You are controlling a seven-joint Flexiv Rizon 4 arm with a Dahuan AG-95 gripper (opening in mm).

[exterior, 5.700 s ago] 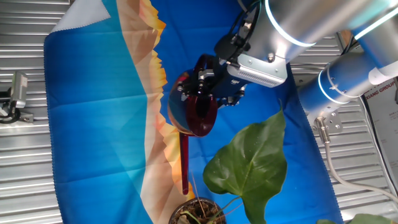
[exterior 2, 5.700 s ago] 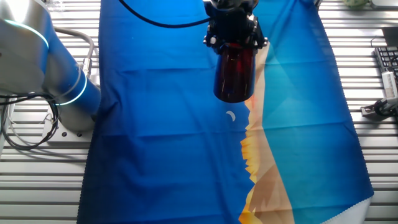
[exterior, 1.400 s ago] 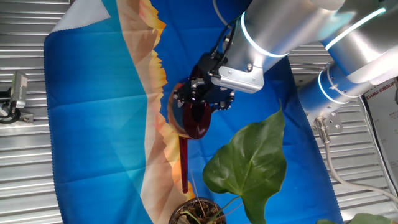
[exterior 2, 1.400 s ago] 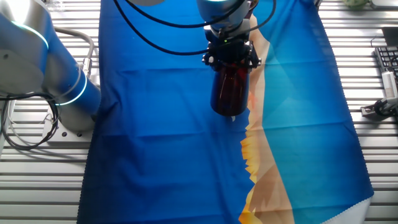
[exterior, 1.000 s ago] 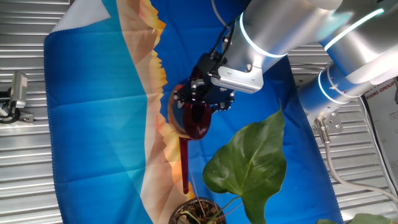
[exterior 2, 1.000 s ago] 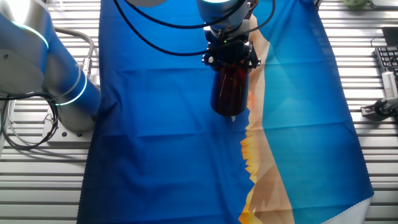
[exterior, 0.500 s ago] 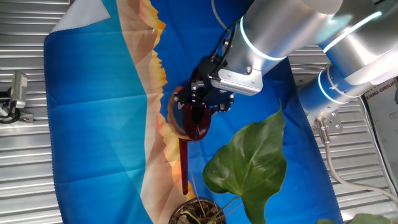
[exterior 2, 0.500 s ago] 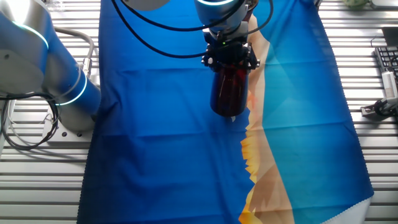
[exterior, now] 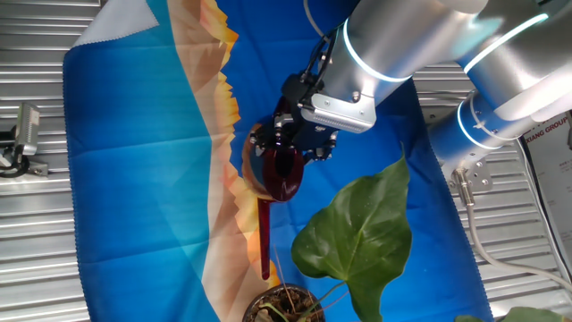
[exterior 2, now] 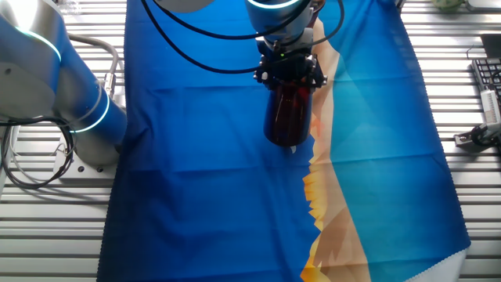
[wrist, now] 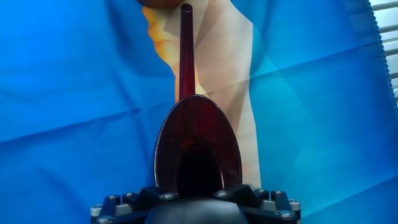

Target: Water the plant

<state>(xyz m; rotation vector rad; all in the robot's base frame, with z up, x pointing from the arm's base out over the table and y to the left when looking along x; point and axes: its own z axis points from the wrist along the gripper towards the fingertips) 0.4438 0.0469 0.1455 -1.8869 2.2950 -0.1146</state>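
Gripper clamped on watering can. Little movement over the last second: spout holds aimed at the plant, tip just short of pot. Pouring judged imminent.
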